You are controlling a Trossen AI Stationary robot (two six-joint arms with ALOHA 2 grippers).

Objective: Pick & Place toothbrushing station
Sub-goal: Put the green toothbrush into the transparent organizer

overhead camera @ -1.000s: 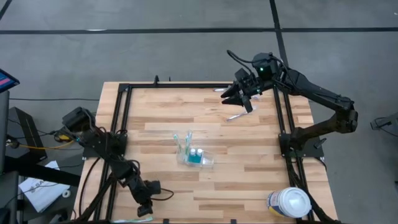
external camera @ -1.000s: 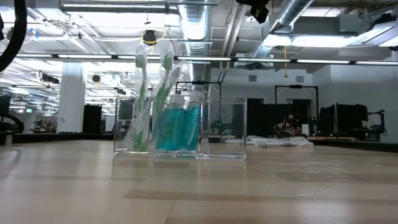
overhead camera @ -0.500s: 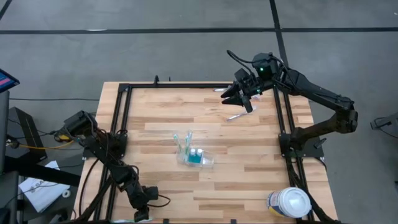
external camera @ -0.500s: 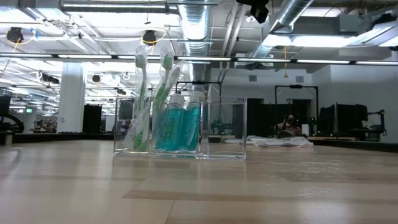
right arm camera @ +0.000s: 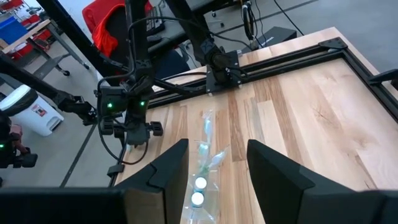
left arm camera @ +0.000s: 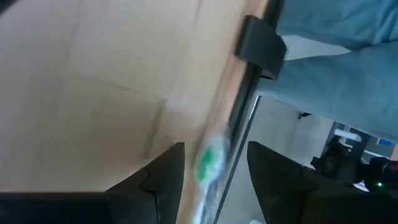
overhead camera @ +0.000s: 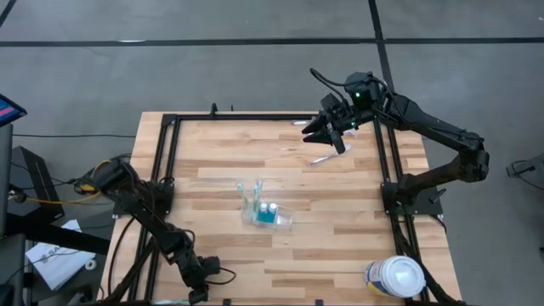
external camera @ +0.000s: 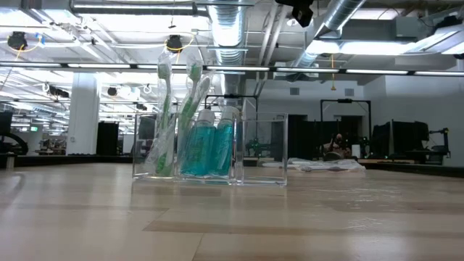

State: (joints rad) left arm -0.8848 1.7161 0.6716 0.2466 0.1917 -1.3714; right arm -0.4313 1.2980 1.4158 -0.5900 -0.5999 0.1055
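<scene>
The toothbrushing station (overhead camera: 267, 214) is a clear plastic holder standing on its base at the table's middle. It holds two green-white toothbrushes and two teal bottles, and it also shows in the low view (external camera: 210, 148) and the right wrist view (right arm camera: 202, 177). My left gripper (overhead camera: 197, 294) is open, low at the table's near edge. Its fingers stand on either side of a wrapped green-white toothbrush (left arm camera: 208, 163) that lies along the black frame rail. My right gripper (overhead camera: 325, 140) is open and empty above the table's far right part.
Another wrapped toothbrush (overhead camera: 321, 158) lies on the table just below my right gripper. A white-lidded round tub (overhead camera: 396, 276) stands at the near right corner. A black frame rail (overhead camera: 167, 153) runs around the table's edges.
My left arm has folded lower, and its gripper has gone a little toward the table's near edge. The right arm and the station have kept still.
</scene>
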